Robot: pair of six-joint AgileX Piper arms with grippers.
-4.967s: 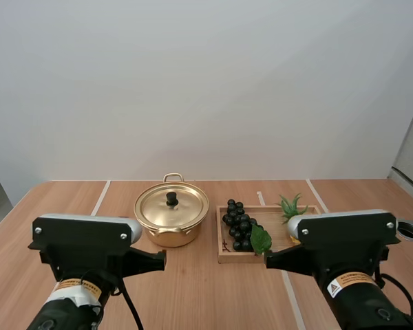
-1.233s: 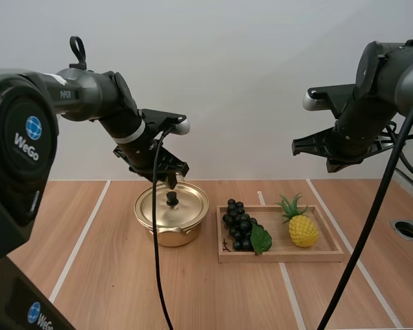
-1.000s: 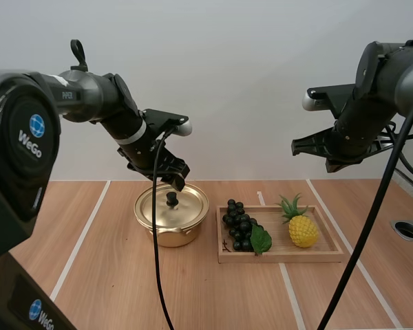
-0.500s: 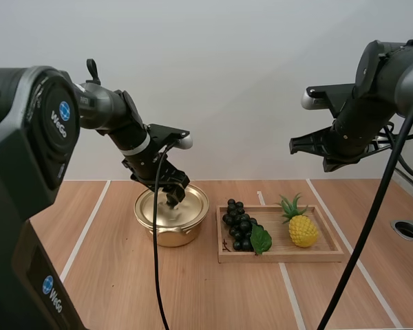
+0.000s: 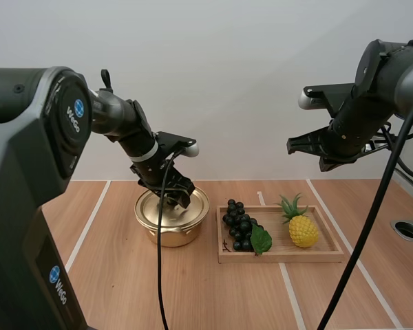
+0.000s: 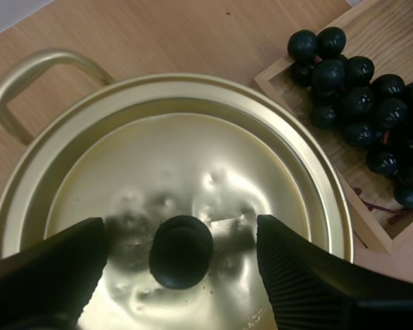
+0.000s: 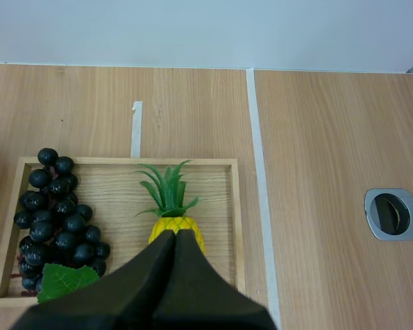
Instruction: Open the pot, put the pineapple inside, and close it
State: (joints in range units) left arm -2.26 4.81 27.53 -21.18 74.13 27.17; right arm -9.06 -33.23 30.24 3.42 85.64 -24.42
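A gold pot [image 5: 172, 218] stands on the table with its lid [image 6: 193, 172] on. My left gripper [image 5: 178, 199] is down at the lid and open; its fingers stand on either side of the black knob [image 6: 181, 251] without touching it. The pineapple [image 5: 301, 227] lies in the right part of a wooden tray [image 5: 330, 255]. High above that tray hangs my right gripper [image 5: 293, 145], shut on nothing. In the right wrist view its dark wedge [image 7: 173, 238] points down over the pineapple [image 7: 166, 221].
A bunch of dark grapes [image 5: 239, 225] [image 6: 361, 103] with a green leaf fills the tray's left part, close to the pot. A round metal-rimmed hole [image 5: 409, 230] sits in the table at the far right. White tape lines cross the tabletop.
My left gripper has come down from above the lid until its open fingers flank the knob. The right arm has drifted slightly left and stays shut.
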